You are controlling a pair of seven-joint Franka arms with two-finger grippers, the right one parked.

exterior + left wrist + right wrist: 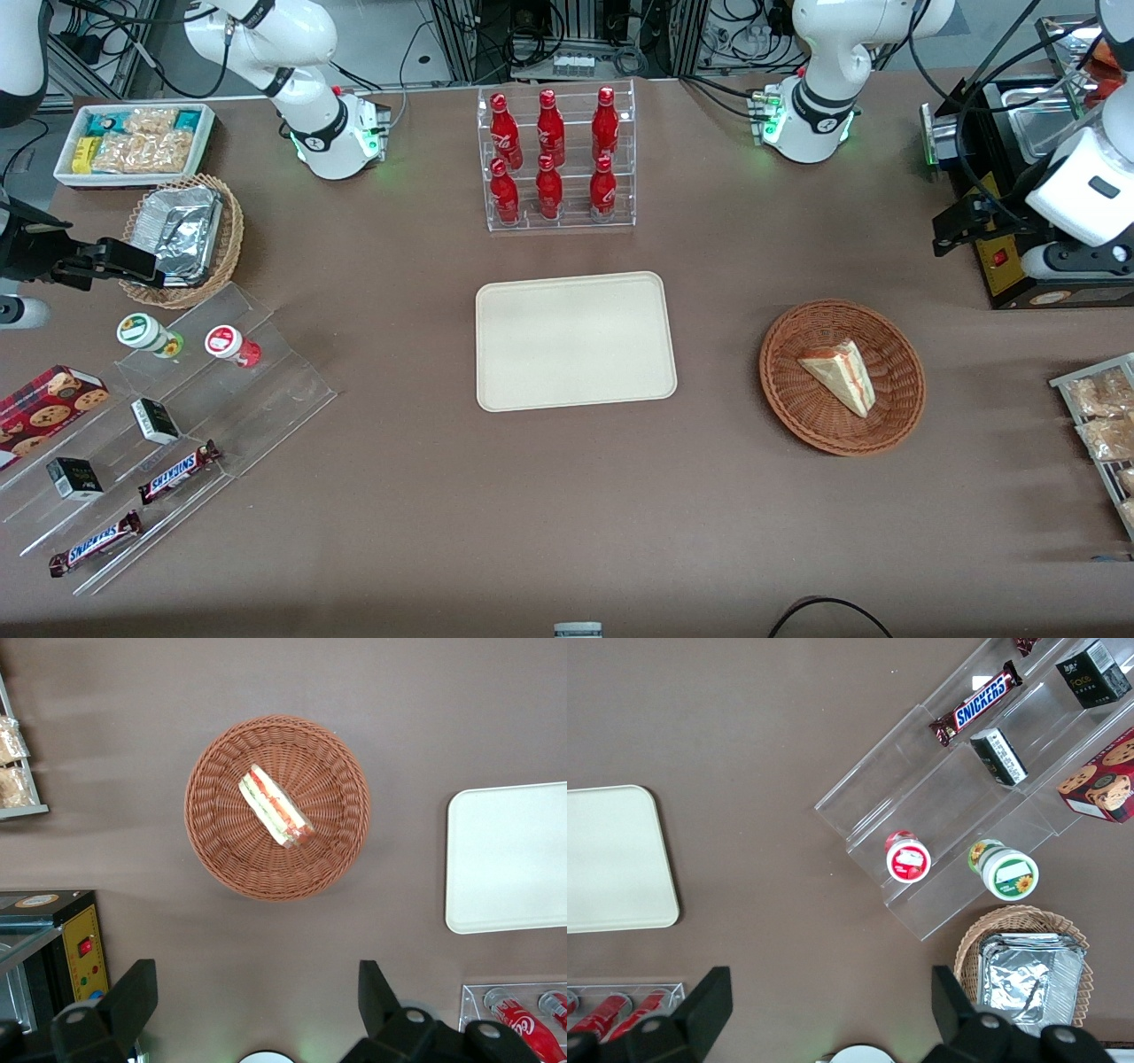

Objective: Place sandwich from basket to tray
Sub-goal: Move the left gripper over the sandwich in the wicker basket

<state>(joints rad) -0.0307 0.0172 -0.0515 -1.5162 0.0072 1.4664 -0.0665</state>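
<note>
End effector (257, 1010) spread, high above basket (276, 808).

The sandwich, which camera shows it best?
The left wrist view: the sandwich lies unobstructed in the basket, filling stripes visible, with the open gripper high above the table. The front view shows it smaller. The right wrist view misses it.

The left arm (819, 71) is being shown as glossy white rounded segments joined by black ring seams, its base glowing green, with black cables trailing; the gripper (257, 1010) is being seen as two black wedge-shaped fingers
</note>
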